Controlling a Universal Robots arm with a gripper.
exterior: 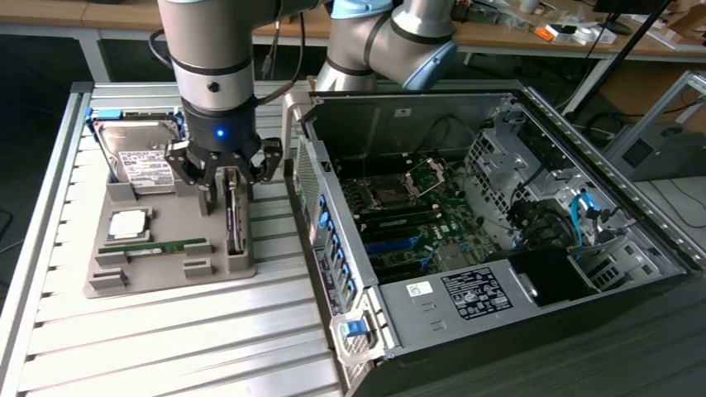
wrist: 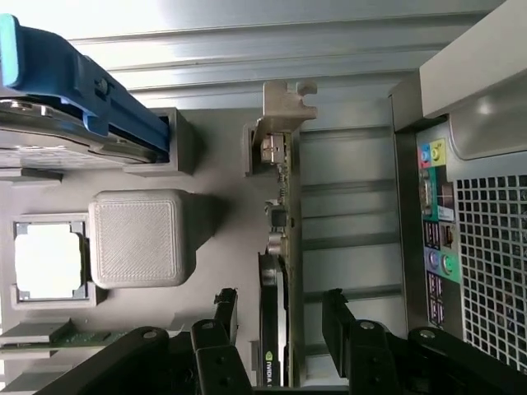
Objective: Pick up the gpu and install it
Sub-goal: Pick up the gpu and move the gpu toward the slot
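Note:
The gpu (exterior: 234,219) stands on edge in a slot of the grey holder tray (exterior: 165,269), a thin dark card with a silvery bracket at its far end. My gripper (exterior: 226,178) hangs straight over it, lowered around its upper edge. In the wrist view the gpu (wrist: 280,239) runs between the two black fingers (wrist: 224,317), which stand open with a gap on each side and do not touch the card. The gripper (wrist: 280,300) holds nothing.
The tray also carries a hard drive (exterior: 144,161) with a blue bracket (wrist: 82,90), a processor (exterior: 129,222) and a green memory stick (exterior: 155,246). The open computer case (exterior: 497,107) with its motherboard (exterior: 403,211) lies at the exterior view's right, its rear panel (wrist: 478,214) close beside the tray.

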